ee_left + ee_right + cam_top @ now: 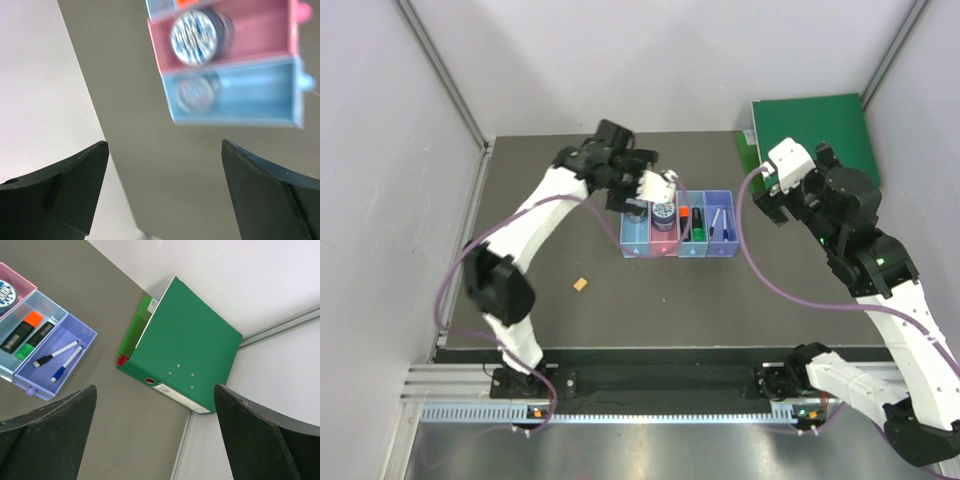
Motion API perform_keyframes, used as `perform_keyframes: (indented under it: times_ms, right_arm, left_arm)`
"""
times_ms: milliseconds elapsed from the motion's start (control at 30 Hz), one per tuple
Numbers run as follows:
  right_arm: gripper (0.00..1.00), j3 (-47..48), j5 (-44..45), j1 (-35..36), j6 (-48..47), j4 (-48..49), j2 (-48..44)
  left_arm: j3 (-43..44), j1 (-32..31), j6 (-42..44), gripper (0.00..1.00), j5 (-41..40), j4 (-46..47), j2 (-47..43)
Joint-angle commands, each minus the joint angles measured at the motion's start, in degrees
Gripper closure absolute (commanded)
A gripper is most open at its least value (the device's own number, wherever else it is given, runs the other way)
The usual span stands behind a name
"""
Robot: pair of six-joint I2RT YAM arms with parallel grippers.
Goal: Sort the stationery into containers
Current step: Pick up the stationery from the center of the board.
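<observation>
Containers [665, 254]: four joined rectangular bins of translucent plastic on a matte grey table [540, 230].

- End light blue bin [260, 95]: one round shape, blurred, possibly a second tin.
- Pink bin [260, 30]: one round tin [194, 36] with a printed lid.
- Second light blue bin [49, 307]: one orange-cap highlighter [20, 331] and one green-cap highlighter [35, 339], both black-bodied.
- Purple bin [86, 333]: one black-cap pen [56, 353] and one blue-cap pen [67, 363], both thin and white.

One small orange block [581, 284] lies on the table, apart from the bins.

Left gripper [164, 147], above the bins, and right gripper [155, 390], near the green binder [190, 335]: fingers spread, empty.
</observation>
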Motion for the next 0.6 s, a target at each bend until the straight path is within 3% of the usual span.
perform_keyframes:
  times_ms: [0,67,100,267,567]
  right_arm:
    - [0.0,2.33,-1.59,-0.87,1.63,1.79,-1.4]
    - [0.0,2.85,-1.94,-0.87,1.72,1.44,-1.4]
    - [0.0,3.21,-2.03,-0.87,1.72,1.09,-1.32]
    - [0.0,5.57,-2.83,-0.87,2.51,0.21,-0.61]
    - [0.0,8.22,-3.88,-1.49,3.83,-1.99,-0.17]
  left_arm:
    - [-15.01,3.33,-6.73,0.01,0.11,-8.34,-12.46]
    - [-22.86,3.78,-7.53,0.01,-0.5,-7.55,-17.05]
    - [-30.73,3.87,-8.41,0.02,-0.59,-5.37,-21.69]
    - [-48.62,3.78,-11.49,0.03,1.07,0.53,-32.09]
    - [-56.21,3.96,-21.94,0.16,-5.95,15.29,-28.69]
